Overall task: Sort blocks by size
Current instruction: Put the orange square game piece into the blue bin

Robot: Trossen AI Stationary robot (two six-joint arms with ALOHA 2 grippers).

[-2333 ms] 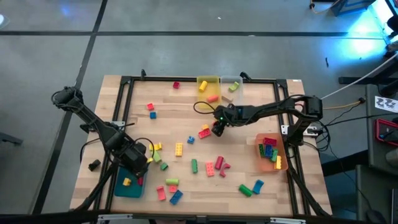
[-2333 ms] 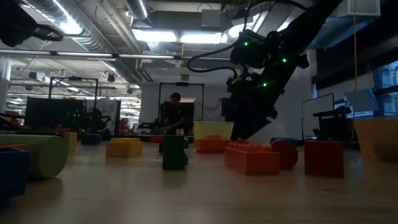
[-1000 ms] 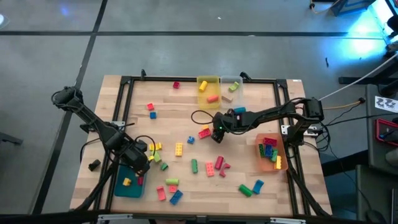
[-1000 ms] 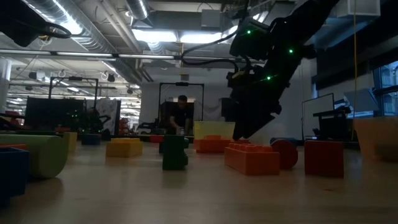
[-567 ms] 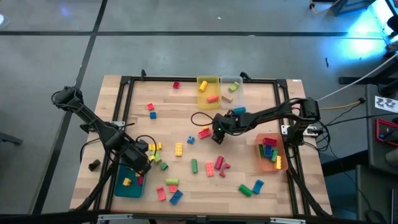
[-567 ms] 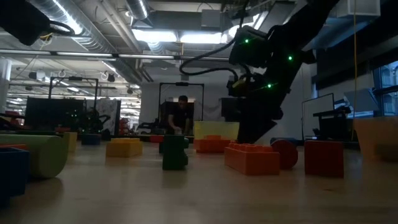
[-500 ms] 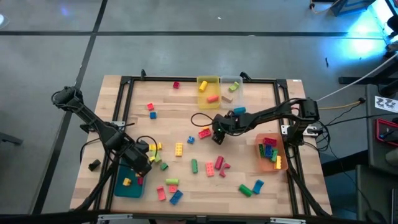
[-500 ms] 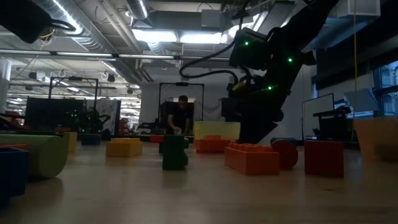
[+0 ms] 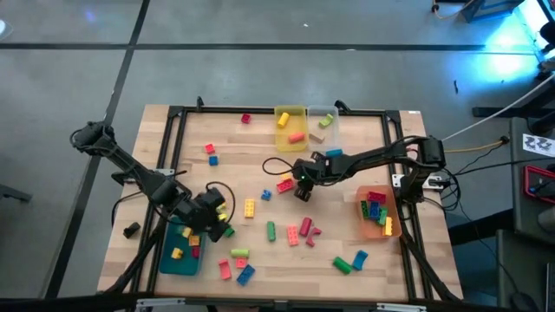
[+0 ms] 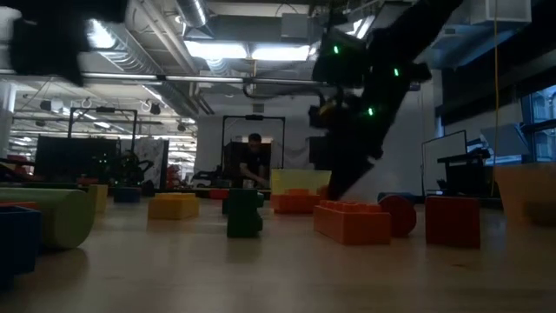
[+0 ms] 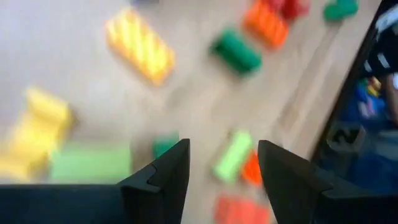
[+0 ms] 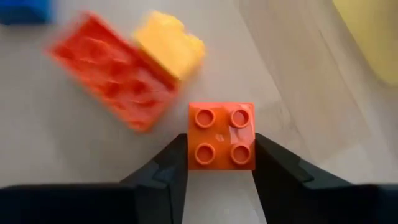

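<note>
Many blocks lie scattered on the wooden table (image 9: 251, 139). In the right wrist view a small square orange block (image 12: 222, 134) sits studs up between the fingers of my right gripper (image 12: 222, 163), which is shut on it. A red block joined to a yellow one (image 12: 134, 68) lies just beyond it. In the high view my right gripper (image 9: 300, 184) stands near the table's middle and covers the orange block. My left gripper (image 11: 224, 168) is open with nothing between its fingers. It hovers over loose yellow and green blocks (image 9: 224, 206) beside the teal bin (image 9: 179, 258). My right gripper pinches the orange block by two opposite sides (image 12: 194, 140) between its two fingers (image 12: 166, 169). The fingers slant down from the table's right side. The block lies flat with its studs up and is held just off the table.
A yellow bin (image 9: 290, 121) and a clear bin (image 9: 323, 121) stand at the far edge. An orange bin (image 9: 377, 215) full of blocks stands at the right. A black frame (image 9: 173, 139) runs round the table. More blocks (image 9: 295, 232) lie toward the near edge.
My left gripper has swung from over the teal bin toward the table's right, over the loose yellow and green blocks, and has turned about as it went. My right arm has stayed over the same spot near the red and yellow block.
</note>
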